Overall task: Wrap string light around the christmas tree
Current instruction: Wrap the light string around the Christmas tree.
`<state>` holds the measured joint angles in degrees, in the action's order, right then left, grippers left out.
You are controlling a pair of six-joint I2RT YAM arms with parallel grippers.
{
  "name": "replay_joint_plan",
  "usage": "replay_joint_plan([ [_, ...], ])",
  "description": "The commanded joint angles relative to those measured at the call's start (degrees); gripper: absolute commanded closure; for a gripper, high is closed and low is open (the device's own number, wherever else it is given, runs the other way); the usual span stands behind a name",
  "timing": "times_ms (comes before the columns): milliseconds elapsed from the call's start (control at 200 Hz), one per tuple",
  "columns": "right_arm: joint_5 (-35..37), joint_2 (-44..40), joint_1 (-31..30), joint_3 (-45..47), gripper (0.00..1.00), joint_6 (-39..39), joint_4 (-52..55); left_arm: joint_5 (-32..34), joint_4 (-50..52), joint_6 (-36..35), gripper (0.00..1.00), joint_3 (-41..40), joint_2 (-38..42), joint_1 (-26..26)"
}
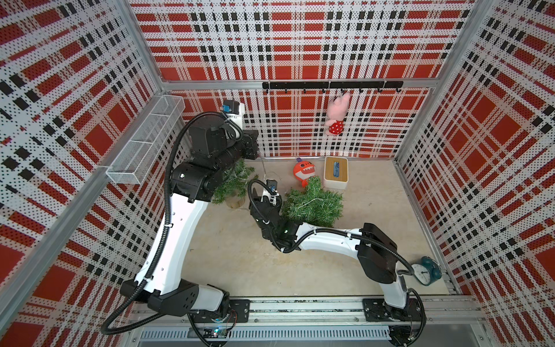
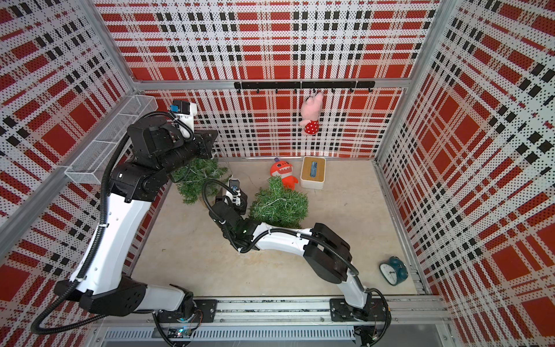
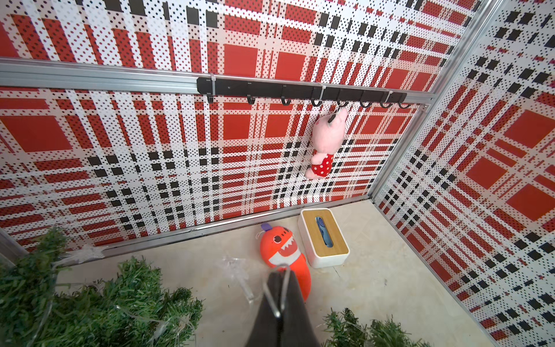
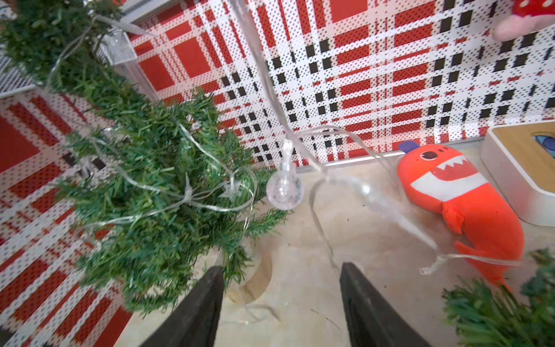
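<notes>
My left gripper (image 3: 278,276) is pinched tight on the clear-wired string light (image 4: 283,189). Its round bulb hangs just beside the small green artificial christmas tree (image 4: 156,180), and loops of wire already lie across the branches. My right gripper (image 4: 280,276) stands wide and empty, well above the table near the tree.

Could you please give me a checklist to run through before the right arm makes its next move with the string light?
1. Left gripper shut on the string light wire: ok.
2. Right gripper open, nothing between its jaws: ok.
3. Strand looped over the christmas tree: ok.
4. Loose strand clear of the orange plush: cannot tell; it crosses in front of it in the right wrist view.
5. Tree standing upright: ok.
</notes>
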<state>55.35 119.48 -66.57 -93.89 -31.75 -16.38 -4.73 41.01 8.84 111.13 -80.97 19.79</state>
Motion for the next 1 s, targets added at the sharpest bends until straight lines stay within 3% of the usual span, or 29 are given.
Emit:
replay_joint_plan([
  [0,8.67,4.14,0.29,-3.33,0.37,3.66,-7.61,-0.53,0.83,0.08,1.0,1.16,0.81,-0.63],
  [95,7.97,7.41,0.71,-6.58,0.43,5.16,-8.87,-0.62,0.91,0.02,1.0,1.02,0.64,-0.7],
  [215,2.2,8.52,0.9,-8.23,0.63,8.21,-9.67,-0.79,0.85,0.01,1.0,1.38,-0.16,-0.81],
  [321,-6.6,5.01,0.65,-3.13,0.87,9.05,-10.44,-0.8,0.21,-0.07,1.0,1.3,-0.77,-1.44],
  [426,-17.49,-0.11,-0.29,1.14,0.99,6.83,-6.5,-1.45,-1.21,0.23,1.0,0.61,-1.19,-2.92],
  [626,-36.9,-8.62,-2.34,1.64,1.0,4.81,3.91,-1.2,-4.97,1.57,1.0,-1.77,-0.6,-4.36],
  [997,-62.57,-18.09,-2.48,-3.63,1.0,7.14,17.92,-1.13,-7.46,2.67,1.0,-3.29,0.29,-5.19],
])
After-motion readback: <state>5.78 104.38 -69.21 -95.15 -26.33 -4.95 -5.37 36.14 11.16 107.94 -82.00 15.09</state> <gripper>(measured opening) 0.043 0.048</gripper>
